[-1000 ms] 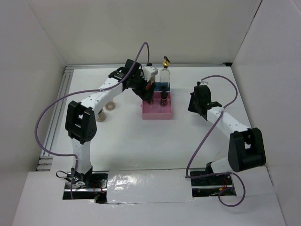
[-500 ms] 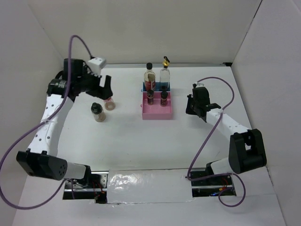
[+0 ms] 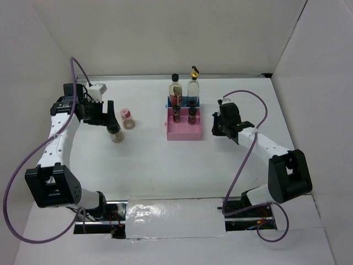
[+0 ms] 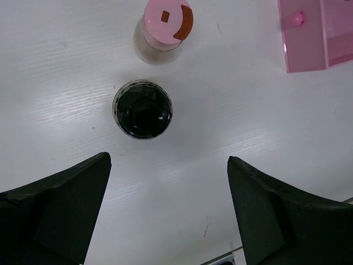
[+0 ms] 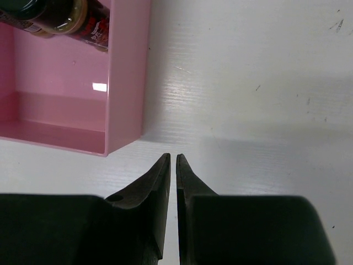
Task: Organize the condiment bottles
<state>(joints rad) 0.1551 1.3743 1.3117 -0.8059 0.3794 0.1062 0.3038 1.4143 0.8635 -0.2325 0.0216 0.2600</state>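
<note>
My left gripper [image 3: 105,117] is open and empty, hovering just left of two loose jars on the table. They are a short dark-capped spice jar [image 3: 116,132] and a pink-capped jar [image 3: 128,118]. In the left wrist view the dark cap [image 4: 142,109] lies ahead of my open gripper [image 4: 168,160], with the pink-capped jar [image 4: 162,27] beyond it. The pink and blue tray [image 3: 185,131] holds a black-capped red-labelled bottle [image 3: 175,93], a tall clear gold-capped bottle [image 3: 193,85] and two short dark-capped jars [image 3: 176,114]. My right gripper [image 3: 216,122] is shut and empty beside the tray's right wall [image 5: 124,83].
White walls enclose the table on three sides. A metal rail [image 3: 71,110] runs along the left edge behind my left arm. The right wrist view shows my shut gripper [image 5: 171,156] above bare table, and a jar [image 5: 60,14] inside the pink tray.
My left gripper moved away from the black-capped red-labelled bottle in the tray, swung far left, and now hovers beside the two loose jars. My right gripper edged toward the tray.
</note>
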